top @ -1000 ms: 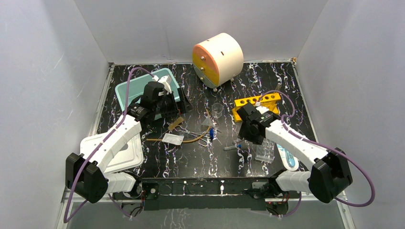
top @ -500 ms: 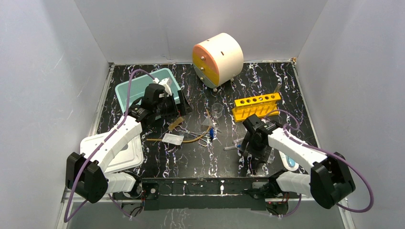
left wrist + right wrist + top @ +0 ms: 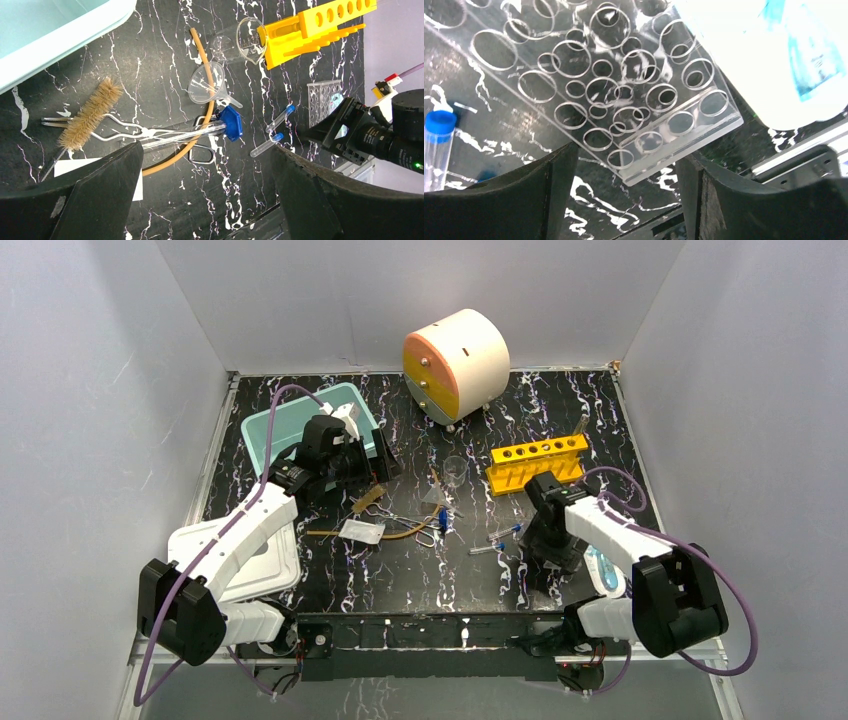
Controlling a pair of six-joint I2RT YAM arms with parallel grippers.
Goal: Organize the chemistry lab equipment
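Tubes (image 3: 280, 118) blue-capped, loose on table (image 3: 400, 570) beside clear well plate (image 3: 589, 85); right gripper (image 3: 621, 165) spread wide over plate, left gripper (image 3: 205, 150) also released, near teal bin (image 3: 275, 425).

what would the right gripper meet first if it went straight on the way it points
Likely the well plate: its near corner lies right ahead of the open right gripper, though depth is unclear.

Black marbled table (image 3: 592, 412) holds yellow holed rack (image 3: 537, 462), brown brush (image 3: 90, 114), white packet (image 3: 361, 531).
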